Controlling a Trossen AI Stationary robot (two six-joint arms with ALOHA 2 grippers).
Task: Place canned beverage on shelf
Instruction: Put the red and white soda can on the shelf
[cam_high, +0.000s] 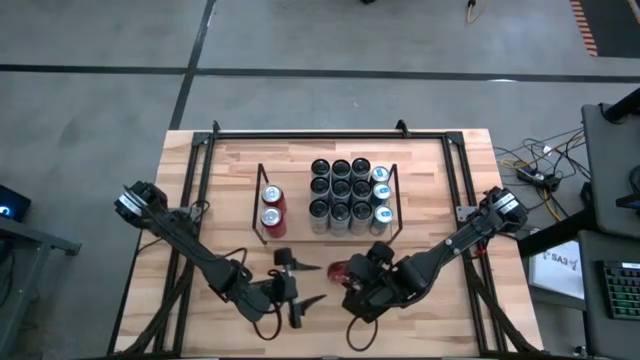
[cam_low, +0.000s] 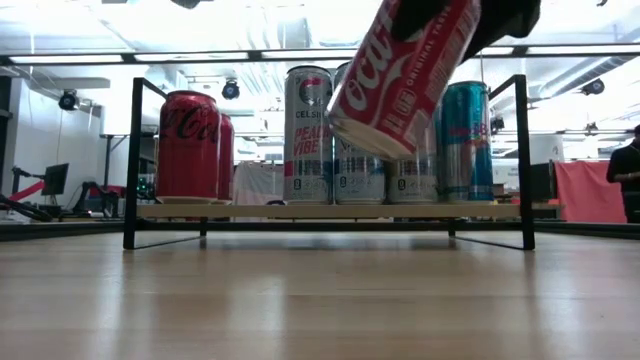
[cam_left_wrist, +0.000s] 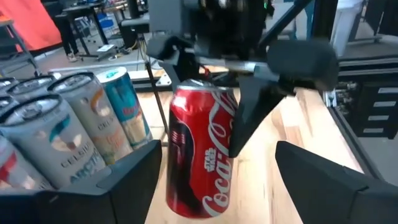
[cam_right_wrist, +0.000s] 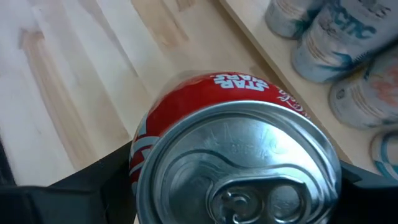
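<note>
Red cola can (cam_high: 340, 271) clamped in the right gripper (cam_high: 352, 282) at lower centre of the high view, tilted off the table for carrying to the shelf (cam_high: 258, 200) above; left gripper (cam_high: 297, 290) alongside, fingers apart, released.

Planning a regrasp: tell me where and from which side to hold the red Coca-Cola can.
Grip the red Coca-Cola can across its cylindrical wall near the lid end, coming from the lid side as the right end effector does; it hangs tilted, its lower body free.
</note>
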